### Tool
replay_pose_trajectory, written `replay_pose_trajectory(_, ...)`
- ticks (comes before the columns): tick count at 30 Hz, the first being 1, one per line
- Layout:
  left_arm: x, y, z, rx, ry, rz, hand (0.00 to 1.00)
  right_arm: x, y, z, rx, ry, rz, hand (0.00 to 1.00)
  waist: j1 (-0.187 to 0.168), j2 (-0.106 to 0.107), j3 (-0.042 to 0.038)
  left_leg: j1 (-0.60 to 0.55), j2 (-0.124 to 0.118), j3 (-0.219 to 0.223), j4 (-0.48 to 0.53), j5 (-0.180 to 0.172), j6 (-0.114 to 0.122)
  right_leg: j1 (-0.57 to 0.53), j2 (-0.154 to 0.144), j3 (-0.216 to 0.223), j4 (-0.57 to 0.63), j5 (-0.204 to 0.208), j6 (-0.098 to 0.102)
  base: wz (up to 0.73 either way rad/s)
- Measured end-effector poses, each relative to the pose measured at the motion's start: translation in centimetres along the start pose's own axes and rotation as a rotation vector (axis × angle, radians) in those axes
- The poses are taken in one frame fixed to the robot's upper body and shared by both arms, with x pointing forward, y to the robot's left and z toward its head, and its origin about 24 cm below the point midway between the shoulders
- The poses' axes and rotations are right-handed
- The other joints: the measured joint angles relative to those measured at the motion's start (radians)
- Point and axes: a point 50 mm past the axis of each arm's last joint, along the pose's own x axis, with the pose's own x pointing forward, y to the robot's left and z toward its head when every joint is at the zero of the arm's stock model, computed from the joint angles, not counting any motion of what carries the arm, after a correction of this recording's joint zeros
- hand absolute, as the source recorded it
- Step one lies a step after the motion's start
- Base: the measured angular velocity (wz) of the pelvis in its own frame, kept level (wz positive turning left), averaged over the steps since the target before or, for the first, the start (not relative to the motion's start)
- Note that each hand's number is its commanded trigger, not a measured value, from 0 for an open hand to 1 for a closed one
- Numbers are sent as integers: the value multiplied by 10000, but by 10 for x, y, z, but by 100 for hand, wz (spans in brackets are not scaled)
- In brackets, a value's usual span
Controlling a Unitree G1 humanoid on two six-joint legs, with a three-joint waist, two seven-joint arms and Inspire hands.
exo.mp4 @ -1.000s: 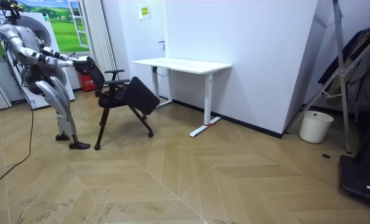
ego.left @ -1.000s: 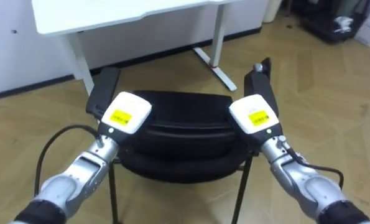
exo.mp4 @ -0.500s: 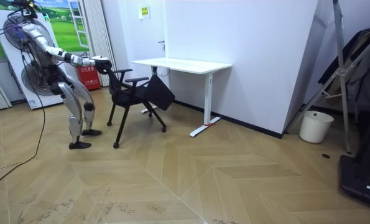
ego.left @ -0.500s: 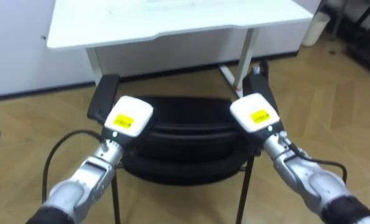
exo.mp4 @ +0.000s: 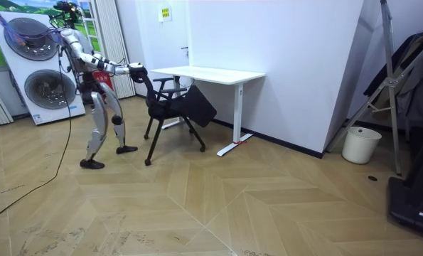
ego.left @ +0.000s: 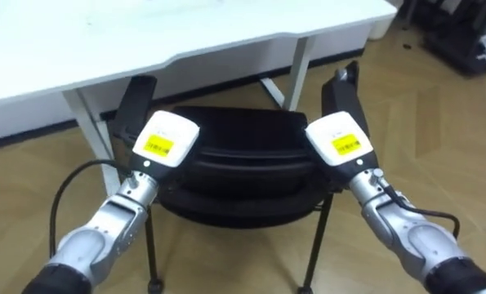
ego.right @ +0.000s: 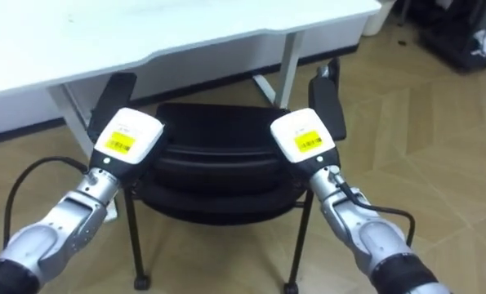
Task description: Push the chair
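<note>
A black office chair [ego.left: 234, 171] with two armrests stands right in front of me, its backrest nearest. My left hand [ego.left: 165, 140] and right hand [ego.left: 338, 140] rest on the top corners of that backrest, their white backs with yellow labels facing up. The white desk [ego.left: 185, 33] lies just beyond, and its front edge is close to the chair's seat. In the room view I stand at the left, leaning forward in mid-stride with both arms stretched out to the chair [exo.mp4: 179, 107], which is beside the desk [exo.mp4: 207, 73]. The same hands show as left hand [ego.right: 128, 135] and right hand [ego.right: 302, 135].
The desk's white leg and foot [ego.left: 296, 73] stand behind the chair on the right. Stacked washing machines [exo.mp4: 33, 71] are behind me. A white bin [exo.mp4: 359, 144] and a clothes rack [exo.mp4: 399, 85] stand far off on the room view's right, over open wooden floor.
I have walked toward the desk, and the chair has rolled with me to the room view's right. The desk's edge is now nearer to the seat. Both hands stay on the backrest.
</note>
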Motion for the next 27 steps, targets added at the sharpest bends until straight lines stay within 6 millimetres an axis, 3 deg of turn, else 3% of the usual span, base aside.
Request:
replay_pose_trajectory(2, 0, -3, 2, -44, -129, -191, 100, -5, 6, 1, 145, 73, 237, 100, -231, 155, 63, 474, 9, -80, 450, -670, 168, -459, -276, 73, 1714, 1258, -137, 8)
replay_pose_trajectory(3, 0, -5, 2, -57, -145, -248, 100, -6, 7, 1, 162, 71, 277, 100, -266, 255, 115, 612, 21, -118, 494, -806, 198, -509, -306, 69, 1998, 1643, -194, 0)
replay_pose_trajectory(4, -1, -5, 2, -32, -184, -278, 100, -8, 9, 3, 196, 67, 314, 100, -353, 350, 115, 830, 28, -207, 498, -1025, 267, -667, -349, 72, 2473, 2330, -237, 0)
replay_pose_trajectory(6, 0, -3, -1, 66, -246, -174, 100, -8, 9, 5, 275, 62, 258, 100, -500, 398, 105, 961, 34, -329, 492, -1283, 361, -1284, -330, 157, 3323, 2282, -202, 5)
replay_pose_trajectory(8, 3, -1, -4, 97, -347, -181, 100, -8, 8, 5, 261, 108, 235, 100, -617, 506, 156, 1250, 108, -442, 440, -1471, 390, -2468, -45, 173, 3852, 1642, -270, 11)
replay_pose_trajectory(9, 3, -2, -4, 88, -370, -214, 100, -8, 9, 6, 272, 103, 254, 100, -621, 563, 186, 1353, 146, -448, 426, -1539, 386, -2692, 90, 186, 3747, 1543, -280, 7)
replay_pose_trajectory(11, 2, -4, -4, 57, -492, -318, 100, -13, 12, 8, 294, 129, 286, 100, -776, 722, 188, 1710, 231, -782, 362, -1776, 324, -3505, 688, 213, 2234, 1364, -280, 31)
replay_pose_trajectory(12, 1, -5, -4, 68, -525, -338, 100, -15, 13, 8, 288, 111, 271, 100, -849, 728, 184, 1785, 229, -925, 349, -1828, 297, -3617, 834, 224, 1526, 1365, -286, 65)
replay_pose_trajectory(13, -1, -6, -5, 94, -545, -277, 100, -17, 13, 10, 259, 31, 241, 100, -1073, 729, 185, 1874, 228, -1243, 341, -1920, 239, -3713, 1130, 378, 52, 1495, -392, 75)
replay_pose_trajectory(14, 0, -5, -4, 100, -561, -224, 100, -19, 12, 10, 258, -66, 179, 100, -1191, 715, 154, 1917, 219, -1533, 343, -2028, 160, -3719, 1418, 727, -1527, 1891, -501, 75)
replay_pose_trajectory(15, 0, -5, -4, 101, -569, -176, 100, -19, 11, 11, 235, -116, 131, 100, -1243, 694, 144, 1967, 198, -1690, 341, -2077, 111, -3713, 1543, 962, -2260, 2147, -525, 70)
replay_pose_trajectory(16, 0, -5, -4, 111, -542, -144, 100, -19, 9, 11, 214, -172, 86, 100, -1352, 608, 88, 2137, 157, -1994, 304, -2169, 9, -3605, 1708, 1417, -3443, 2730, -497, 75)
replay_pose_trajectory(17, -1, -6, -4, 99, -487, -175, 100, -20, 9, 12, 206, -213, 72, 100, -1522, 580, 63, 2333, 148, -2312, 227, -2270, -101, -3385, 1765, 1654, -4083, 3411, -555, 77)
replay_pose_trajectory(19, -5, -8, -2, -35, -538, -99, 100, -23, 7, 7, 84, -232, 22, 100, -1566, 646, -46, 2494, 249, -2671, 198, -2486, -318, -3243, 1913, 1595, -3878, 3845, -708, 68)
replay_pose_trajectory(21, -4, -8, 8, -319, -588, 75, 100, -25, 4, -2, -133, -317, 150, 100, -1499, 679, -76, 2607, 349, -2995, 215, -2647, -546, -3257, 1840, 1071, -3329, 3805, -906, 59)
replay_pose_trajectory(23, -1, -9, 16, -454, -456, 78, 100, -25, 2, -8, -390, -320, 394, 100, -1090, 706, -101, 2798, 681, -3188, 185, -2844, -893, -3321, 2049, 756, -2758, 3262, -1318, 29)
replay_pose_trajectory(24, -1, -8, 15, -432, -422, 85, 100, -24, 1, -8, -396, -342, 403, 100, -1014, 690, -111, 2797, 762, -3261, 220, -2882, -971, -3342, 2106, 671, -2666, 3146, -1399, 24)
replay_pose_trajectory(25, 0, -6, 11, -365, -341, 119, 100, -21, -2, -6, -400, -411, 383, 100, -940, 592, -69, 2661, 920, -3315, 487, -2932, -1063, -3412, 2098, 323, -2431, 2884, -1504, 50)
replay_pose_trajectory(26, 2, -5, 7, -245, -300, 75, 100, -19, -2, -5, -370, -432, 486, 100, -962, 429, -38, 2319, 1078, -3103, 1138, -2886, -1107, -3381, 2079, 0, -2344, 2684, -1537, 58)
replay_pose_trajectory(27, 2, -5, 6, -188, -272, 33, 100, -18, -2, -2, -294, -448, 545, 100, -960, 381, -66, 2143, 1181, -2919, 1494, -2858, -1120, -3329, 2071, -200, -2350, 2638, -1583, 62)
